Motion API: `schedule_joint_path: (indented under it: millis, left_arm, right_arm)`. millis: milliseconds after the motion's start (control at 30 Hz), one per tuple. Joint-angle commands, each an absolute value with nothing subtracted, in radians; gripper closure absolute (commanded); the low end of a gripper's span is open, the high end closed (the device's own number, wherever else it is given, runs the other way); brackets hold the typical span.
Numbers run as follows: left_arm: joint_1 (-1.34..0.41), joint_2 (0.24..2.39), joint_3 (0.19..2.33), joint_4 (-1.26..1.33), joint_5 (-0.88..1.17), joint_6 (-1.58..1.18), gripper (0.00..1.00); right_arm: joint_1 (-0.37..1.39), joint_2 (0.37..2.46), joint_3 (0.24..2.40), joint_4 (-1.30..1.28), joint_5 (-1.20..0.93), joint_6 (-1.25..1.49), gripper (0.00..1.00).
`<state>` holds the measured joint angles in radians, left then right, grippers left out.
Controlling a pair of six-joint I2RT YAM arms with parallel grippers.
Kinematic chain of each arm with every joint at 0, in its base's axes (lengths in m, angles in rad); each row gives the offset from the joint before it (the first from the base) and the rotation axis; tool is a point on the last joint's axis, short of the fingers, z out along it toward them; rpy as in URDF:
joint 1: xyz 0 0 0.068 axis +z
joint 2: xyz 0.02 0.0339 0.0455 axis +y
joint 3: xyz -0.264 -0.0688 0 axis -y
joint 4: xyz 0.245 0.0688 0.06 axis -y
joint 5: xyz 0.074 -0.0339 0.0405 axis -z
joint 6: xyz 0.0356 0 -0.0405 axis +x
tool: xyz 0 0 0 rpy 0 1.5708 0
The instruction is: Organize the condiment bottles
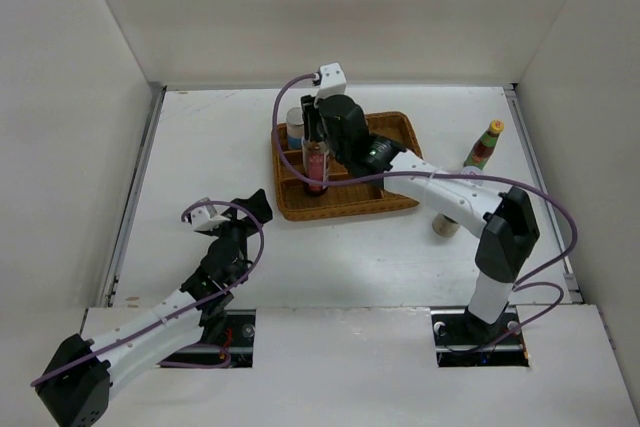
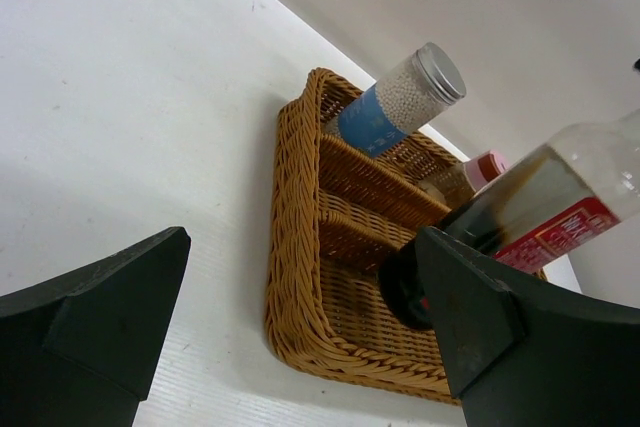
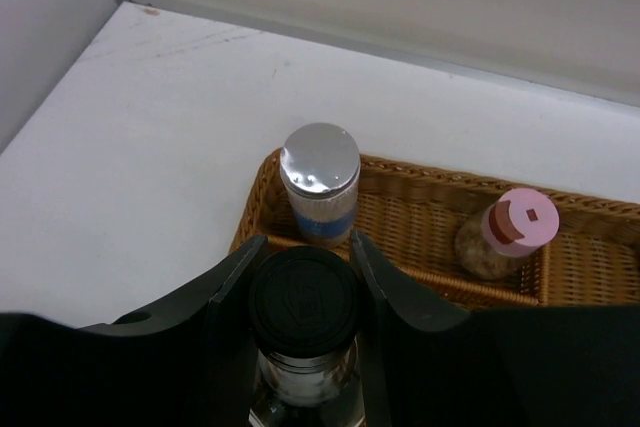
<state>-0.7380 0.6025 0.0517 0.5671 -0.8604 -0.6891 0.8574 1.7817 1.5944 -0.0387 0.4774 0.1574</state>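
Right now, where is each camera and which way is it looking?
Top camera: above and behind the robot, looking down at the table; the left arm and right arm show, with the right claw gripping the sauce bottle at the basket.
Left wrist: low by the table, looking through the open left claw at the basket.
Right wrist: above the bottle's cap, looking down; both its fingers show.
Shared: both wrist views show the silver-lidded jar.

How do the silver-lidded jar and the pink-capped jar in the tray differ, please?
The silver-lidded jar is taller, with a blue label and white grains; the pink-capped jar is shorter and rounder, with brownish contents. The first has a silver lid, the second a pink cap. Both stand upright inside the wicker tray.
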Motion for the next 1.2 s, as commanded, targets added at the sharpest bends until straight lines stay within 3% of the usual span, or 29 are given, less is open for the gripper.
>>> schedule_joint_path:
  millis: [0,500,967,1167]
  left_arm:
    - [-0.734,0.592,0.014,0.589,-0.861,-0.699,0.00]
    - [-0.739,0.600,0.014,0.594,-0.861,-0.703,0.00]
    - [-0.740,0.603,0.014,0.595,-0.856,-0.706,0.00]
    - [-0.739,0.617,0.014,0.600,-0.853,-0.713,0.00]
  right_arm:
    - [0.861,1.730,1.732,0.170,0.506,0.153,0.84]
    - [0.864,1.858,1.847,0.172,0.503,0.121,0.84]
    - [0.906,1.902,1.649,0.287,0.544,0.133,0.82]
    - [0.877,1.901,1.744,0.281,0.552,0.126,0.82]
